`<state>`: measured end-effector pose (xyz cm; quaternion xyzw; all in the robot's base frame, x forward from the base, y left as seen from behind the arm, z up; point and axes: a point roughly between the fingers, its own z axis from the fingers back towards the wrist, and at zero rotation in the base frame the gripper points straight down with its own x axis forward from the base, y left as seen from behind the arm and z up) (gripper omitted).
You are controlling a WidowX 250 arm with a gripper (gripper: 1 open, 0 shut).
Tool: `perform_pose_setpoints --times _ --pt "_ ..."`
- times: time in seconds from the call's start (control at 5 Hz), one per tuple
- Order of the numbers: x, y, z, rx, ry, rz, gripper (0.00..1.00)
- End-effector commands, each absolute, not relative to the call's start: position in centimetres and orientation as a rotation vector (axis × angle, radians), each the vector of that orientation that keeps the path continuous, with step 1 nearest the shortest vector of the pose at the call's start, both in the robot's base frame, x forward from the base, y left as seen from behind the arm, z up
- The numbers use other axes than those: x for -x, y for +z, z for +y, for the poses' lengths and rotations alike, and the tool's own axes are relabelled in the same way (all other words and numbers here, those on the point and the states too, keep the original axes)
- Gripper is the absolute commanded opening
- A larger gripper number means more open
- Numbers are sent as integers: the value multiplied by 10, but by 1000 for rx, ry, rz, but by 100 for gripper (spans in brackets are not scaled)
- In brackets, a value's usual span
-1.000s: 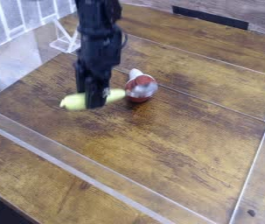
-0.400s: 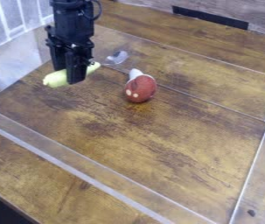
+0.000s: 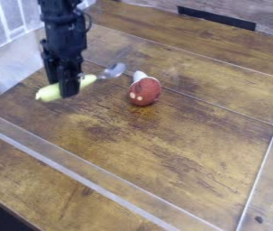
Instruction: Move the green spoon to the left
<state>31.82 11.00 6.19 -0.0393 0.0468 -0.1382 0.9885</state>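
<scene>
the gripper (image 3: pixel 63 87), fingers clamped on the green spoon (image 3: pixel 68 87) handle, had carried it left, well away from the red-brown object (image 3: pixel 145 90). looked nearly ready to set down.

To the right of the gripper (image 3: pixel 61 88), the red-brown rounded object with a white tip (image 3: pixel 143 89) is the only loose obstacle on the wooden table (image 3: pixel 186 135), lying just past the green spoon (image 3: pixel 81 81) clamped between the jaws. In front of the gripper and beyond that object to the right, bare wood lies free as far as the clear plastic wall (image 3: pixel 90 177) along the near edge. Left of and behind the gripper the same clear wall stands near, so room there is tight.
</scene>
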Motion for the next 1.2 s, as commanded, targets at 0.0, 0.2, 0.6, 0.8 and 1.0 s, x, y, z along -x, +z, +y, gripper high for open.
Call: perform_pose_setpoints --times 0.0,0.2,0.6,0.8,1.0 --pt "-310 83 108 76 -271 28 0" --pt "-306 101 100 85 -286 -5 0" --pt "-309 123 88 111 -367 -49 0" --pt "-311 126 82 121 -425 -61 0" --pt "-311 118 70 131 -453 -75 0"
